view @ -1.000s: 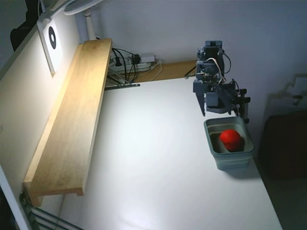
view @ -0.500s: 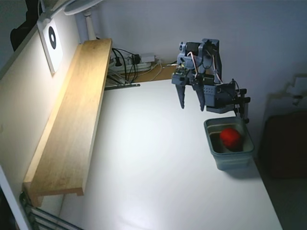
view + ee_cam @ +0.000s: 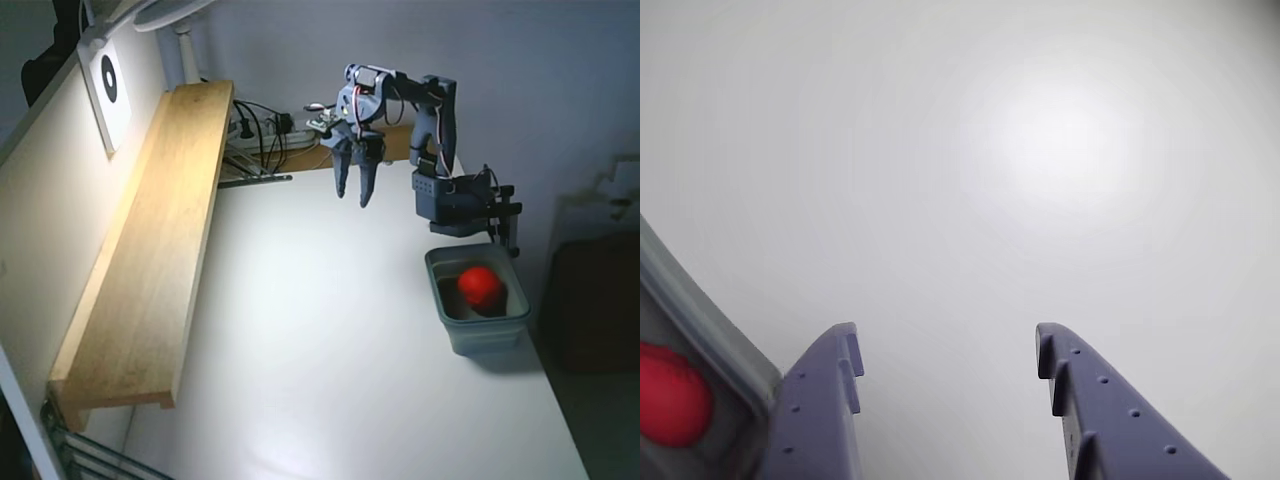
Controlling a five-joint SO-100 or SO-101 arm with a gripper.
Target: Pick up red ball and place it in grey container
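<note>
Red ball (image 3: 481,287) sits inside grey container (image 3: 478,299); fingers (image 3: 353,198) spread open, empty, above bench (image 3: 330,340).

1 red ball (image 3: 481,287), 1 grey container (image 3: 478,333), 1 wooden shelf (image 3: 150,250), 1 lamp (image 3: 165,20).
</note>
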